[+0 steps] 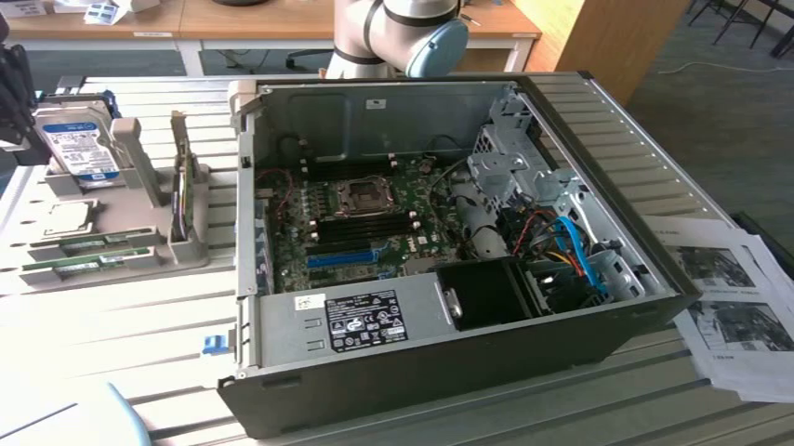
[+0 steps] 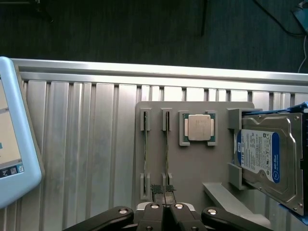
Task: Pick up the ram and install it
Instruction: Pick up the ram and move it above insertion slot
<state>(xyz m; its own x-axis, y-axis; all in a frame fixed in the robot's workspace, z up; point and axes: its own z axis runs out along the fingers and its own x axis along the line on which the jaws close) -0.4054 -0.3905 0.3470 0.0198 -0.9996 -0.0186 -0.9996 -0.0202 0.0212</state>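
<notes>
Gripper (image 2: 162, 190) clenched, empty, over grey holder (image 2: 192, 163) edge. Ram (image 2: 166, 144) and second ram (image 2: 145, 149) stand slotted there; processor (image 2: 199, 127) in recess; hard drive (image 2: 264, 154) cradled opposite.

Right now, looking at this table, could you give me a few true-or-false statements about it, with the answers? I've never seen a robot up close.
1. Both ram sticks stand on edge in slots of the gray holder. True.
2. The computer case is closed up. False: its side is open and the motherboard shows inside.
3. The tool has its fingers spread wide. False: they are shut together, over the holder near the end of one stick.
4. A hard drive with a blue-white label sits in the same holder, with the processor chip between it and the sticks. True.
</notes>
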